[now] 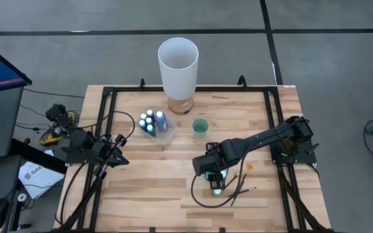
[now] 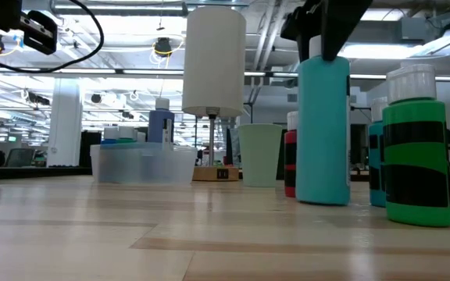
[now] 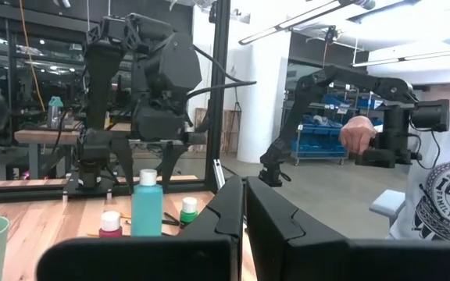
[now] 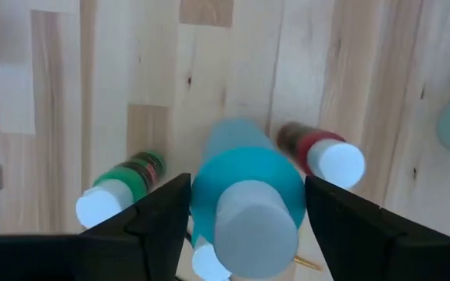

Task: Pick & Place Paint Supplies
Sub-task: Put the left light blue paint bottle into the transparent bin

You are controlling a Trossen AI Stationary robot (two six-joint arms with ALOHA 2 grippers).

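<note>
- Right hand (image 4: 241,204) is over the near-right part of the table (image 1: 147,194), pointing straight down, fingers spread wide on either side of a teal paint bottle (image 4: 244,191).
- Fingers flank that bottle's body; can't tell if the pads actually touch it. The bottle stands upright on the table with its white cap up.
- In the low view the same teal bottle (image 2: 323,125) stands on the wood with the right arm's dark hardware directly above its cap.
- A red bottle (image 4: 319,152) stands just beside the teal one on one side, a green bottle (image 4: 119,187) on the other; both upright, both outside the fingers.
- Low view also shows a second, smaller teal bottle (image 2: 376,156) tucked between the big teal one and the green one.
- Thin dark brushes (image 1: 241,184) lie flat on the table just right of the right hand; one has an orange tip (image 1: 249,167).
- A clear tray (image 1: 164,133) left of table centre holds several blue-ish white-capped bottles (image 1: 149,122).
- Tall white cylinder (image 1: 178,65) stands at the far edge; a small green cup (image 1: 201,127) sits right of the tray.
- Left hand (image 3: 244,226) is parked at the left edge of the table, fingers pressed together, holding nothing.
- A person's hand (image 3: 358,134) and white shirt show in the room behind, off the table.
</note>
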